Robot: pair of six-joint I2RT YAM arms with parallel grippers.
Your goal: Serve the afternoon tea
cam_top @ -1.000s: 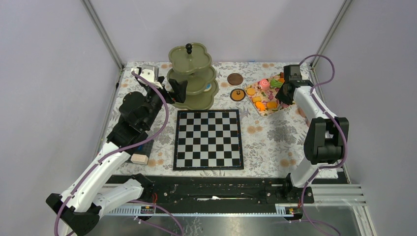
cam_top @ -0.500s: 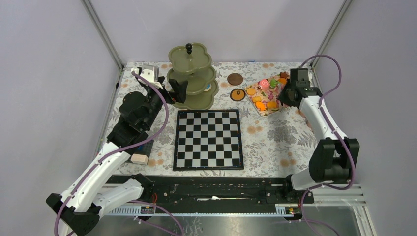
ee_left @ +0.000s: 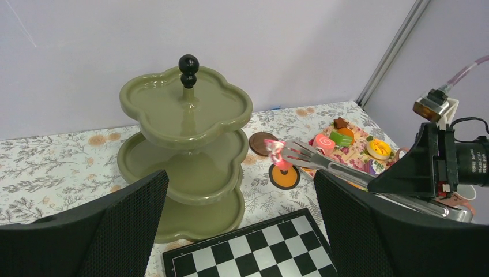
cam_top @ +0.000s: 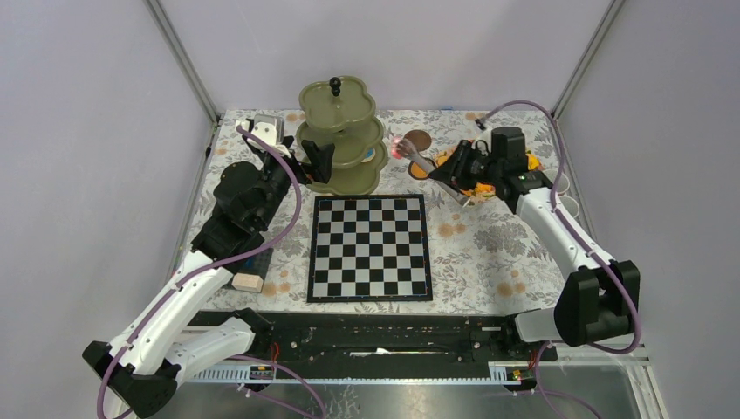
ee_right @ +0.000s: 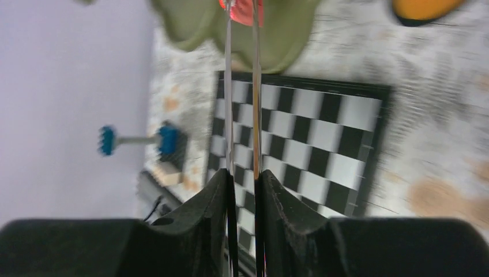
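We hold tongs (ee_left: 331, 166) clamped in right gripper (ee_right: 242, 179), pink pastry (ee_left: 278, 154) pinched at tips. Stand (ee_left: 184, 115) lies near, left of pastry; tongs' long axis points straight at it. Left gripper (cam_top: 316, 163) gapes empty by stand's left side. Right arm better placed.

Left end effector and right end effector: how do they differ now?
The left end effector is open and empty; the right end effector is shut on metal tongs pinching a pink pastry. The left one is beside the green stand; the right one is over the pastry tray. Both are above the table.
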